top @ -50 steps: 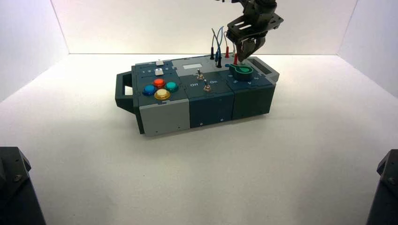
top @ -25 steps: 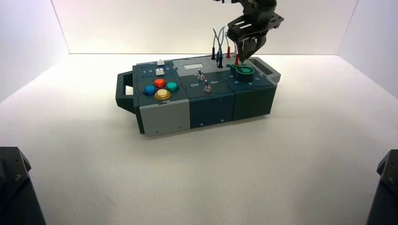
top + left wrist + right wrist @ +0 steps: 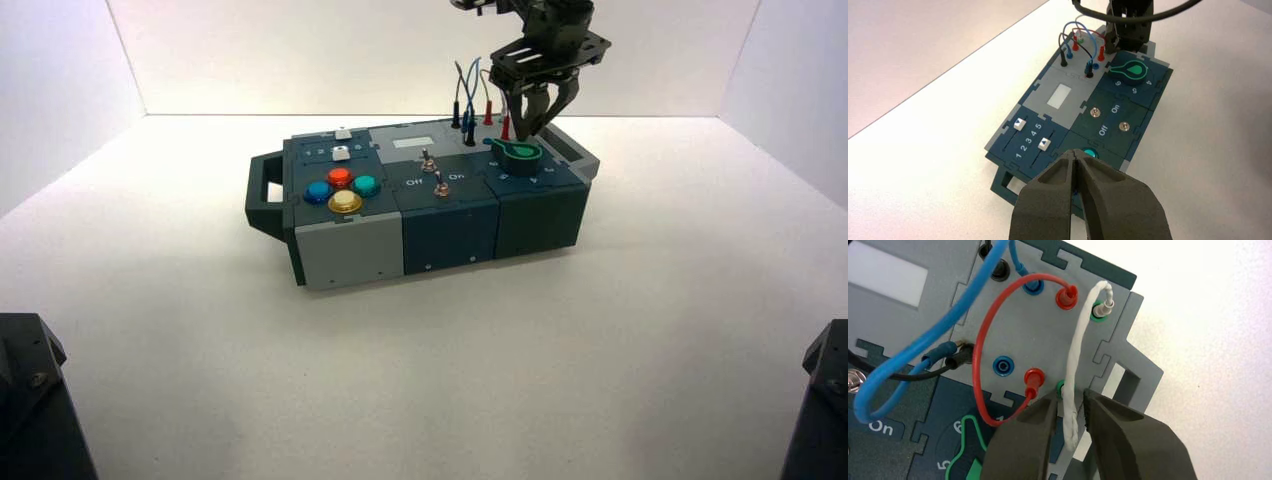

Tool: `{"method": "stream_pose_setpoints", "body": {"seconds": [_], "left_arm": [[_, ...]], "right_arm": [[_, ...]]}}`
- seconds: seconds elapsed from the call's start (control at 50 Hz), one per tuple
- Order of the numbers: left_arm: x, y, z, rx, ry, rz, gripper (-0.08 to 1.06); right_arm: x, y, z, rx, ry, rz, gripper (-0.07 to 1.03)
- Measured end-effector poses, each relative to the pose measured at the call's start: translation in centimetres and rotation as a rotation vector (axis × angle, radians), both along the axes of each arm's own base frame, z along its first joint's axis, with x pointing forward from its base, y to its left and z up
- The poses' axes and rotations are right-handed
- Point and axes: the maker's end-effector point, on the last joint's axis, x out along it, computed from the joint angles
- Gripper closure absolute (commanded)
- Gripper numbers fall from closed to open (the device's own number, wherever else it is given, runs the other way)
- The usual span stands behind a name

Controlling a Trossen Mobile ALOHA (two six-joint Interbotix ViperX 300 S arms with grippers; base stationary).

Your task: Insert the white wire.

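The white wire (image 3: pixel 1075 352) arches over the grey socket panel (image 3: pixel 1018 340) at the box's far right corner. One pale plug (image 3: pixel 1107 302) sits in the far green socket (image 3: pixel 1096 315). The other end drops past the near green socket (image 3: pixel 1060 387), and I cannot tell whether it is seated. My right gripper (image 3: pixel 1069 395) stands open around that end, with a gap between the wire and one finger. In the high view my right gripper (image 3: pixel 537 122) hangs over the sockets behind the green knob (image 3: pixel 519 152). My left gripper (image 3: pixel 1075 159) is shut on nothing, held above the box's button end.
A red looped wire (image 3: pixel 979 355) and blue wires (image 3: pixel 948 325) with dark plugs crowd the same panel. The box (image 3: pixel 430 215) also carries coloured buttons (image 3: pixel 344 188), two toggle switches (image 3: pixel 433 170), two sliders (image 3: pixel 1032 134) and a handle (image 3: pixel 264 195).
The right gripper's jaws have parted from shut and it has shifted slightly toward the right. The box has barely moved.
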Motion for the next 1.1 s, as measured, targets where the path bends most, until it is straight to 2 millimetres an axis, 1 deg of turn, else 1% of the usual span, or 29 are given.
{"method": "stream_pose_setpoints", "body": {"seconds": [0.1,0.22,0.34,0.36,0.44,0.5,0.58,0.8,0.98,1.08,1.1], "left_arm": [[-0.1,0.0,-0.1,0.002,0.004,-0.001,1.01],[-0.1,0.0,-0.1,0.002,0.007,-0.001,1.01],[-0.1,0.0,-0.3,0.005,0.015,-0.001,1.01],[-0.1,0.0,-0.3,0.005,0.015,-0.001,1.01],[0.0,-0.1,-0.5,0.008,0.021,-0.001,1.01],[0.1,-0.1,-0.6,0.01,0.024,0.0,1.01],[0.1,-0.1,-0.7,0.011,0.025,0.0,1.01],[0.5,-0.2,-1.0,0.01,0.021,0.006,1.01],[1.0,-0.3,-0.9,0.002,-0.002,0.016,1.01],[1.2,-0.3,-0.9,-0.003,-0.018,0.023,1.01],[1.3,-0.2,-0.9,-0.002,-0.02,0.024,1.01]], "right_arm": [[-0.2,-0.1,0.2,-0.005,0.011,-0.001,0.64],[-0.4,-0.2,0.9,-0.004,0.007,-0.001,0.64],[-0.4,-0.2,3.3,0.009,-0.026,-0.004,0.64],[-0.4,-0.2,3.3,0.009,-0.026,-0.004,0.64],[-0.6,-0.3,5.2,0.018,-0.047,-0.008,0.64],[-1.0,-0.5,5.9,0.021,-0.052,-0.011,0.64],[-1.8,-0.8,6.6,0.02,-0.05,-0.015,0.64],[-4.3,-1.9,7.3,0.011,-0.023,-0.029,0.64],[-6.4,-2.7,7.8,0.015,-0.027,-0.036,0.64],[-7.8,-3.3,7.7,0.02,-0.036,-0.037,0.64],[-7.8,-3.3,7.7,0.02,-0.036,-0.037,0.64]]}}
